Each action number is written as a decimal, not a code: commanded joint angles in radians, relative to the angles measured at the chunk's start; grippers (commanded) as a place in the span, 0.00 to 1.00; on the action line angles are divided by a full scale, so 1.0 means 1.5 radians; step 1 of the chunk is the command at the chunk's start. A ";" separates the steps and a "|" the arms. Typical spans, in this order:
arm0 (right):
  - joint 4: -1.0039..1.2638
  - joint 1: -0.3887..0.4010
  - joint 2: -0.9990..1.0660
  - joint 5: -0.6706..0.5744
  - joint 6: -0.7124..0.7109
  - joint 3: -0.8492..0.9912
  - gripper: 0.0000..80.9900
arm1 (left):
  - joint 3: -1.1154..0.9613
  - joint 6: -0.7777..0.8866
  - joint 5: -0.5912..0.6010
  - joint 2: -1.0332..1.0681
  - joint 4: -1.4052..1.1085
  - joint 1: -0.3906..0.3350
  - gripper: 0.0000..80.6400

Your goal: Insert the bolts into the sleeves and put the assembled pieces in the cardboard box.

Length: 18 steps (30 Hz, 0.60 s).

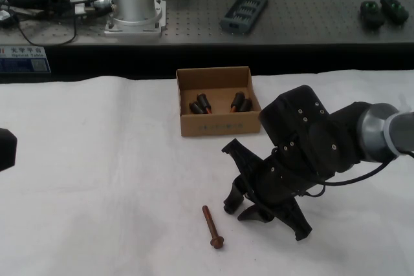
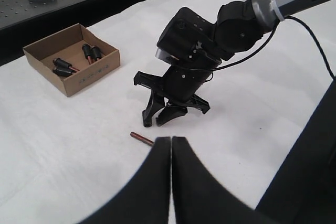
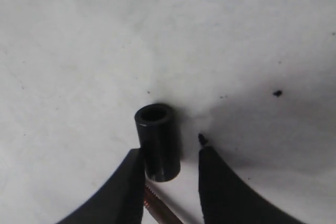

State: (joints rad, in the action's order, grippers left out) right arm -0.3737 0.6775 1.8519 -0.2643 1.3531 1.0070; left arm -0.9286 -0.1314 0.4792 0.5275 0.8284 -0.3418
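Observation:
A black sleeve [image 3: 157, 137] lies on the white cloth between the fingers of my right gripper [image 3: 170, 182]. One finger touches it and the other stands a little apart, so the gripper is open. A copper bolt [image 1: 211, 225] lies on the cloth just beside that gripper [image 1: 238, 211], and its threaded end [image 3: 160, 211] shows under the sleeve. The cardboard box [image 1: 217, 124] behind holds several assembled pieces [image 1: 200, 103]. My left gripper [image 2: 171, 148] is shut on nothing, hovering short of the bolt [image 2: 142, 138] and facing the right gripper [image 2: 156, 123].
A black perforated bench runs behind the cloth with a metal post base [image 1: 132, 4], cables, a bit holder [image 1: 244, 8] and two dark parts [image 1: 383, 11]. The left arm's body [image 1: 5, 148] sits at the cloth's left edge. White cloth extends left of the box.

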 commanded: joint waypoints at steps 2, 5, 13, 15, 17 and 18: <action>-0.026 0.006 0.004 0.000 -0.011 -0.001 0.29 | -0.001 -0.007 -0.003 0.002 -0.011 0.000 0.01; -0.026 0.008 0.006 0.000 -0.011 -0.001 0.29 | -0.001 -0.007 -0.003 0.002 -0.011 0.000 0.01; -0.035 0.008 0.050 -0.046 -0.033 0.042 0.29 | -0.001 -0.007 -0.003 0.002 -0.011 0.000 0.01; -0.062 0.008 0.060 -0.045 -0.044 0.060 0.29 | -0.001 -0.007 -0.003 0.002 -0.011 0.000 0.01; -0.080 0.008 0.063 -0.043 -0.061 0.069 0.29 | -0.001 -0.007 -0.003 0.002 -0.011 0.000 0.01; -0.086 0.008 0.062 -0.038 -0.066 0.070 0.29 | -0.001 -0.007 -0.003 0.002 -0.011 0.000 0.01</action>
State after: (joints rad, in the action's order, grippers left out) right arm -0.4698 0.6865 1.9187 -0.3147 1.2848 1.1040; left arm -0.9286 -0.1314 0.4792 0.5275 0.8284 -0.3418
